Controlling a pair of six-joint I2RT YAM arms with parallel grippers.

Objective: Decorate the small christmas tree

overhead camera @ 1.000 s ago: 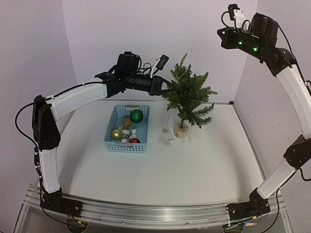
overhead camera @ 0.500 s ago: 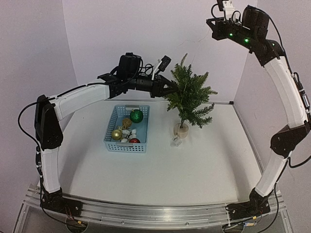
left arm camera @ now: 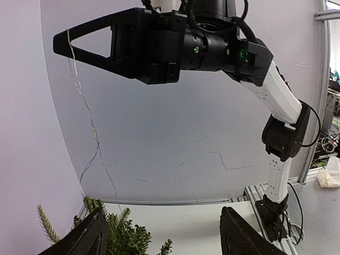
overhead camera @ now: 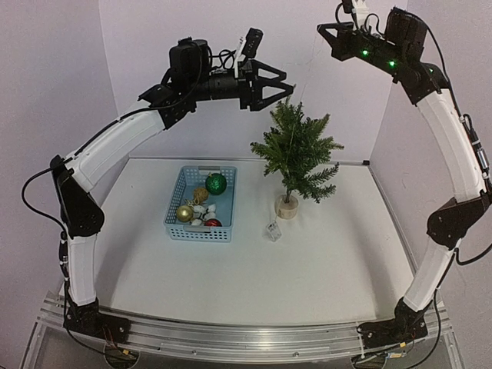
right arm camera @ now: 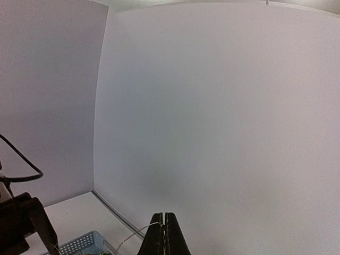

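The tree (overhead camera: 296, 150) stands upright on the table (overhead camera: 323, 261) toward the back wall, its pale round base just right of the basket (overhead camera: 198, 234) and apart from it; in the left wrist view only the tree (left arm camera: 119, 240) top shows, at the lower edge. The left fingers (overhead camera: 283, 82) hang high, above and a little left of the treetop, spread wide and holding nothing; the left wrist view has the left fingers (left arm camera: 162, 223) well apart, with the right arm seen beyond them. The right fingers (overhead camera: 321, 31) sit higher, near the back wall and right of the treetop, pressed together on a thin wire (left arm camera: 79, 90); it drops from the right fingers (left arm camera: 60, 41) toward the tree. In the right wrist view the wire (right arm camera: 133, 238) leaves the closed right fingers (right arm camera: 164, 226) to the left. The basket holds a green bauble (overhead camera: 216, 183), a gold bauble (overhead camera: 184, 212), a red bauble (overhead camera: 212, 223) and some small white pieces; a small pale box (overhead camera: 273, 231) lies on the table just in front of the tree's base; whether the wire reaches it I cannot tell.
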